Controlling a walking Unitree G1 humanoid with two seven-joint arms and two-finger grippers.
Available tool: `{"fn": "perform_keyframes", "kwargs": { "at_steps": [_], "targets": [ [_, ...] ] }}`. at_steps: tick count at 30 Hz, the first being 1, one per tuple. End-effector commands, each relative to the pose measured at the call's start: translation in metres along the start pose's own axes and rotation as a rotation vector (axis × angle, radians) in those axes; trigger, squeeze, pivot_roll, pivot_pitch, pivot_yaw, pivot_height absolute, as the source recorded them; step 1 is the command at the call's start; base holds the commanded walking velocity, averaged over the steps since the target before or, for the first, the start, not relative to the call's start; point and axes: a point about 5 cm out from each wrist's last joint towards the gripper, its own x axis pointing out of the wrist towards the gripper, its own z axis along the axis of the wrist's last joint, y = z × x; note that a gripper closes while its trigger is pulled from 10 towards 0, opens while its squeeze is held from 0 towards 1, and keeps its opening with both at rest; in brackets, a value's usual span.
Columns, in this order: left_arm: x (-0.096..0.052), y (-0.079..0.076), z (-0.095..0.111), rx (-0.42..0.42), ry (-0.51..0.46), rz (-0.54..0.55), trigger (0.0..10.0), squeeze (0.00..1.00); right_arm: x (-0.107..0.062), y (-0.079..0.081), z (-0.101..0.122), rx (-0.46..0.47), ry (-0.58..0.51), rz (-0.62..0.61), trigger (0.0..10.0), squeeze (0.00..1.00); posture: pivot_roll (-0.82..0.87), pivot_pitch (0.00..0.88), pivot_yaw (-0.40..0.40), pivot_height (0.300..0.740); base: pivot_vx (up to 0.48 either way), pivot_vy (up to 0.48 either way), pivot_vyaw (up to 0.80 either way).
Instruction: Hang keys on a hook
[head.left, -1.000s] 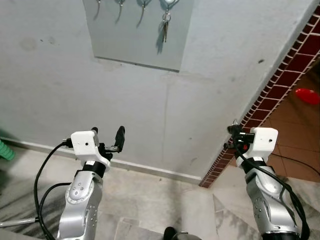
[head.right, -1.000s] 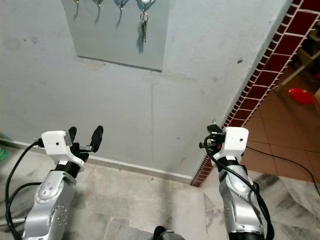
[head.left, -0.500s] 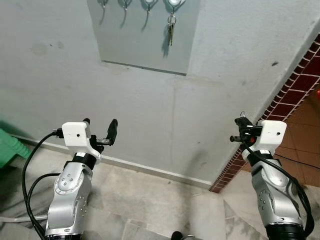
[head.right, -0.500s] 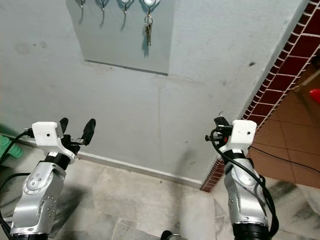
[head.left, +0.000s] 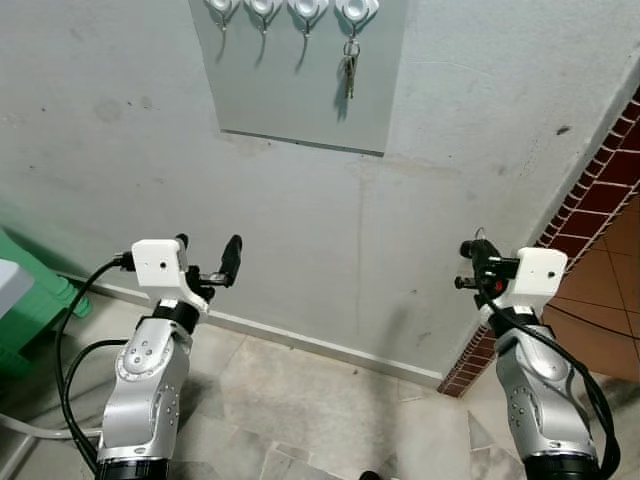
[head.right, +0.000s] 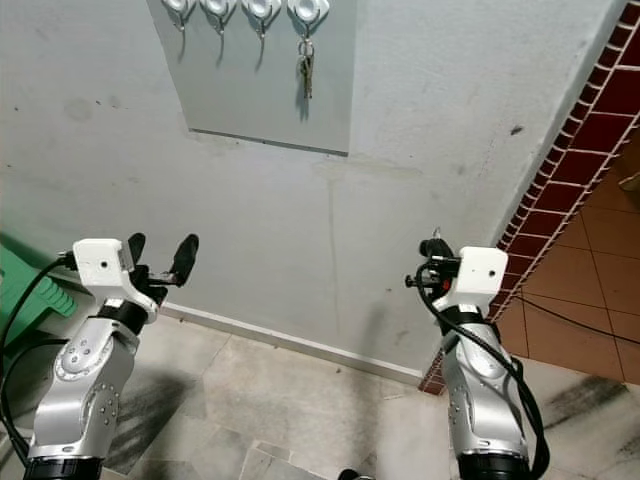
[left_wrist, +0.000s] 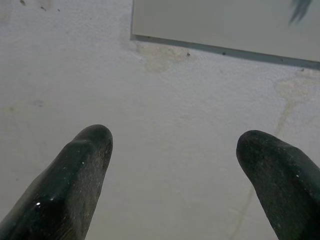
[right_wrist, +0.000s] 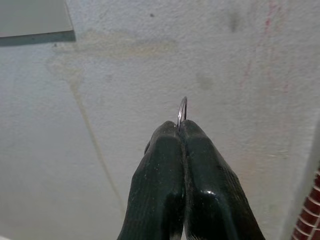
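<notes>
At top centre of the left eye view, keys hung already from a hook. Lower right, the right gripper pinched a key ring — ready for hooking. Left gripper gaped wide, empty.

Grey wall, dark red brick edging

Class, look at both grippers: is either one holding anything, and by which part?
The right gripper has its jaws shut on a thin metal key ring, pinched at its lower arc. The left gripper is open, holding nothing.
</notes>
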Motion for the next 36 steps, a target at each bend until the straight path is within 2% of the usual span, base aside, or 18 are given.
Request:
{"fn": "perform_keyframes", "kwargs": {
  "at_steps": [1, 13, 36],
  "targets": [
    [-0.001, 0.002, -0.002, 0.005, 0.02, -0.004, 10.0, 0.0, -0.002, 0.001, -0.004, -0.001, 0.014, 0.001, 10.0, 0.0, 0.05, 0.099, 0.044, 0.74, 0.0, 0.0, 0.0],
    [-0.003, 0.004, -0.006, -0.029, 0.028, 0.028, 10.0, 0.0, 0.004, 0.003, -0.001, -0.005, 0.004, 0.006, 10.0, 0.0, 0.05, 0.097, 0.023, 0.74, 0.0, 0.0, 0.0],
    [-0.001, -0.004, -0.013, -0.07, 0.021, 0.038, 10.0, 0.0, 0.004, 0.007, 0.0, -0.02, 0.011, 0.037, 10.0, 0.0, 0.03, 0.093, -0.02, 0.74, 0.0, 0.386, 0.0]
  ]
}}
